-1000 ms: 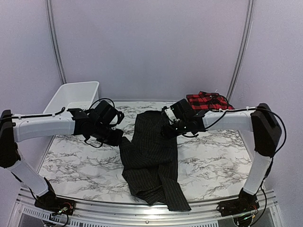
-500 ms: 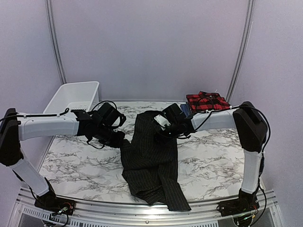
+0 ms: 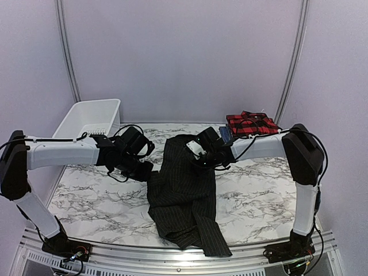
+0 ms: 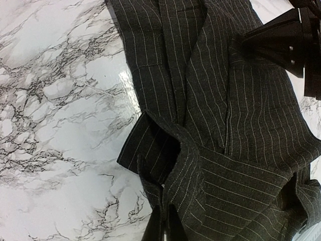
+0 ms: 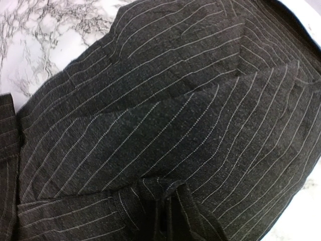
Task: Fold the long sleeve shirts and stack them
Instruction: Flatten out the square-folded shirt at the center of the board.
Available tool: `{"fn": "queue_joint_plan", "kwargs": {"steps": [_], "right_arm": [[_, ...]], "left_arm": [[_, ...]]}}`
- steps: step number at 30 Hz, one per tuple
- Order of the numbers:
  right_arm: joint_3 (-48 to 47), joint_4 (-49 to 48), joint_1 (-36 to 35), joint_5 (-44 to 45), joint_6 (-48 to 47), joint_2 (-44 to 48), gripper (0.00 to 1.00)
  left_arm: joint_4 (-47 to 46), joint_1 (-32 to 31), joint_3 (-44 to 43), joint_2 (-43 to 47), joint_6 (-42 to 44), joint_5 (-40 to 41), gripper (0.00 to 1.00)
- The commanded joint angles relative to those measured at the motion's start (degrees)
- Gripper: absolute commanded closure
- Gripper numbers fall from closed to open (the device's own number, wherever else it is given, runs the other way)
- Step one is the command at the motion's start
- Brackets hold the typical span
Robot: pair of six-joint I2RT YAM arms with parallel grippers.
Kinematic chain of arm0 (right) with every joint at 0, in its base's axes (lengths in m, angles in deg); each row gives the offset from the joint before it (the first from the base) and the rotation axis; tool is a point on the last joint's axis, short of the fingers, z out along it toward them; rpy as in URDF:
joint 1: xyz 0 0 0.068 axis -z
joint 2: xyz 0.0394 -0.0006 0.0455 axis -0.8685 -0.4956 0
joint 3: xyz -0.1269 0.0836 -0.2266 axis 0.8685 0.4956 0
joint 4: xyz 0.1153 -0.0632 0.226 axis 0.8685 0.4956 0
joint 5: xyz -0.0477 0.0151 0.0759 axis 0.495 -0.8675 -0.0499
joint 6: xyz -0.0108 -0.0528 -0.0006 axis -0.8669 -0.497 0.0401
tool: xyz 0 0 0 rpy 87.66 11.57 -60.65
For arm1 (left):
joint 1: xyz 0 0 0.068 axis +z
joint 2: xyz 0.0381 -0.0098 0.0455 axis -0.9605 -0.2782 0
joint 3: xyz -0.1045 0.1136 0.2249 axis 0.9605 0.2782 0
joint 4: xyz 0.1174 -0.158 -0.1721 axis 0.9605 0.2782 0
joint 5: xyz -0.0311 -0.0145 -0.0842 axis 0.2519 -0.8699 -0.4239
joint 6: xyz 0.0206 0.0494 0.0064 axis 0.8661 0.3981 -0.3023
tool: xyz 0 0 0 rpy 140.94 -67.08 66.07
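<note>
Right end effector (image 3: 197, 156) just snapped shut on the black pinstripe shirt (image 3: 184, 198) lying mid-desk (image 3: 92, 201), left end effector (image 3: 147, 171) already pinching its left edge, so folding can probably start.

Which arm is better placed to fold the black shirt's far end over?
Right. The right hand is shut on the shirt near its far end; the left hand pinches its left edge, midway.

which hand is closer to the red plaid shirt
Right. The right hand is shut on the black pinstriped shirt, a little left of and in front of the red plaid shirt. The left hand grips the pinstriped shirt's opposite edge, farther left.
</note>
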Motion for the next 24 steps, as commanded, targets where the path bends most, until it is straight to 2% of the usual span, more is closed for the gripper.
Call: {"fn": "queue_joint_plan", "kwargs": {"steps": [1,12,24], "right_arm": [[-0.9,0.5,-0.4,1.8,2.2,-0.7,1.0],[-1.1,1.8,-0.3,6.7,2.6,3.0,1.0],[-5.5,9.6,1.6,20.4,7.5,12.4,1.0]], "left_arm": [[-0.8,-0.1,-1.0,-0.3,0.3,-0.5,1.0],[-0.7,-0.1,-0.9,-0.7,0.1,0.0,1.0],[-0.5,-0.1,-1.1,0.7,-0.7,2.7,1.0]]}}
